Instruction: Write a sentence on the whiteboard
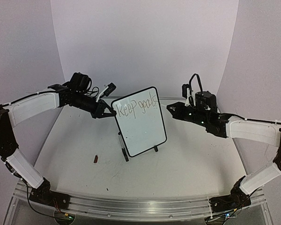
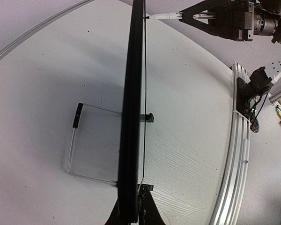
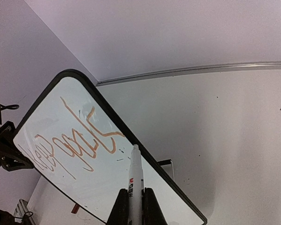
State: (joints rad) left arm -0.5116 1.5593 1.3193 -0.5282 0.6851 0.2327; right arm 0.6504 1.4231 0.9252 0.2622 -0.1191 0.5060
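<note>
The whiteboard [image 1: 141, 129] stands upright on its small black feet mid-table, tilted slightly. The sentence [image 1: 137, 105] reads "Keep goals" in one line along the top. My left gripper [image 1: 104, 112] is shut on the board's upper left edge. In the left wrist view the whiteboard [image 2: 131, 117] runs edge-on between the fingers of that left gripper [image 2: 131, 206]. My right gripper [image 3: 136, 191] is shut on a white marker [image 3: 135, 173]. Its tip rests at the whiteboard [image 3: 84, 187] near the right edge, just past the last letter of the sentence [image 3: 75, 140].
A small dark brown cap [image 1: 95, 159] lies on the table left of the board. A thin wire stand [image 2: 74, 140] props the board from behind. An aluminium rail [image 1: 131, 204] runs along the near edge, and a curved backdrop closes the far side.
</note>
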